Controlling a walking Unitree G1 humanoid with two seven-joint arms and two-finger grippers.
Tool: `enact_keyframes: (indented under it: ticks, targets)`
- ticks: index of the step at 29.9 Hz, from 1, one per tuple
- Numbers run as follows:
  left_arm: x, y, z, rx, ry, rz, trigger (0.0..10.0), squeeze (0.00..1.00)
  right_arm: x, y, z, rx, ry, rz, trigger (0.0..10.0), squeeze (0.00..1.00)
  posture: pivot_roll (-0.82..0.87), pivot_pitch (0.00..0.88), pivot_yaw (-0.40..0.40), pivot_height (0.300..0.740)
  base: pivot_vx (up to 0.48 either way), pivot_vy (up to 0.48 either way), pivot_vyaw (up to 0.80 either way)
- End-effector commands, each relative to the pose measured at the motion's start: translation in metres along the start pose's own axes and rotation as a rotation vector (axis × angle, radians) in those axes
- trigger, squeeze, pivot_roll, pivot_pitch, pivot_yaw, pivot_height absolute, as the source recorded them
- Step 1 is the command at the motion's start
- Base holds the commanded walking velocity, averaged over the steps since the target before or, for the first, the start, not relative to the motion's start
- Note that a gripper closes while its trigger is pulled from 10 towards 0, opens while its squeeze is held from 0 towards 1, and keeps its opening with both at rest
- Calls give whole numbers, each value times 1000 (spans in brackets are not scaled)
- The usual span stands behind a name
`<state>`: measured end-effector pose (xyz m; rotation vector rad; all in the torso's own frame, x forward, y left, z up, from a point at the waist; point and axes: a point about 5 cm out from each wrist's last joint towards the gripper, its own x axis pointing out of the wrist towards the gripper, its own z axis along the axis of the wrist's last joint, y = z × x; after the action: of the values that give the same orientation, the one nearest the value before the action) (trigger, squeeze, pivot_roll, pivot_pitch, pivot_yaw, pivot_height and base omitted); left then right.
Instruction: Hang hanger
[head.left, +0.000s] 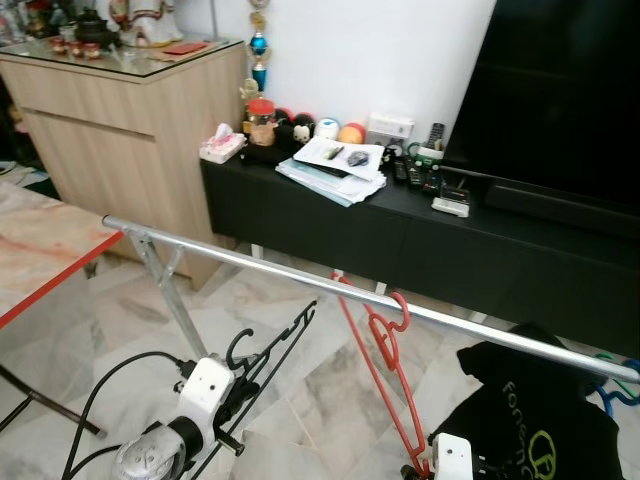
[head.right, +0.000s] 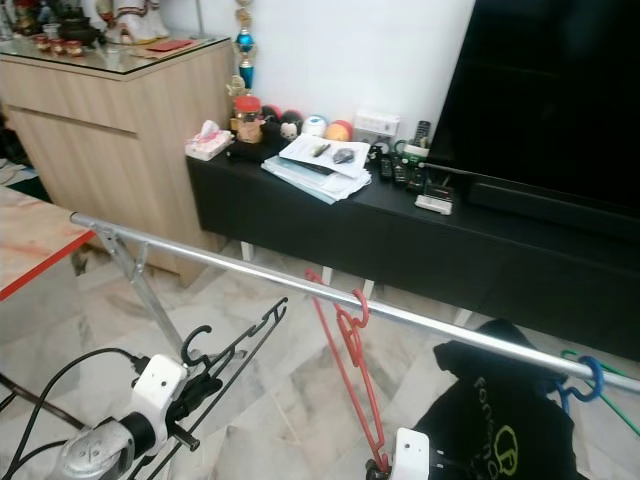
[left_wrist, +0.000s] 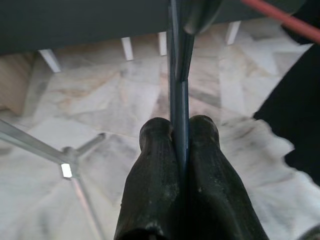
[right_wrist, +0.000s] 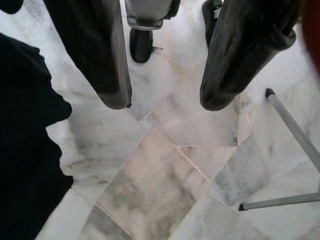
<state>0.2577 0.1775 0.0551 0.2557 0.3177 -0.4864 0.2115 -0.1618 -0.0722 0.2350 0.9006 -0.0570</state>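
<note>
Black hanger (head.left: 268, 352) sits low at the left, below the silver rail (head.left: 300, 272) and not on it, its hook curling up just beside the left gripper (left_wrist: 180, 131); the wrist view shows those two black fingers (left_wrist: 155, 165) clenched tight on the hanger's thin bar. A red hanger (head.left: 385, 375) is hooked over the rail near its middle, hanging down towards the right gripper (right_wrist: 167, 97), whose fingers (right_wrist: 100, 55) stand spread apart with pale floor between them, grasping nothing. A black T-shirt (head.left: 535, 415) with light lettering hangs from the rail further right, and a blue hook (head.right: 585, 380) sits on the rail beyond it. The floor (head.left: 300, 420) is pale marble tile with grey veining. Behind the rail runs a low black TV counter (head.left: 420, 235) carrying papers (head.left: 335, 165), remotes, a tissue box (head.left: 222, 145) and small round ornaments, with a large dark television (head.left: 560, 90) above it. A light wooden cabinet (head.left: 120, 130) stands at the left against the white wall
</note>
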Motion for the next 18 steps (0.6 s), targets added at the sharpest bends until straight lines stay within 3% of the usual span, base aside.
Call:
enact_keyframes:
  ticks: [1,15,18]
  targets:
    - [3,-1,1,19,16,-9,10000,0,0,-2,0,-6,6,-4,10000,0,163,54,-69,740,0,0,0]
    - [30,15,23,99,14,21,10000,0,0,-3,1,-6,5,-14,10000,0,156,63,-71,740,0,0,0]
    - [43,22,36,158,38,6,10000,0,0,-3,1,-1,2,-19,10000,0,152,65,-68,740,0,0,0]
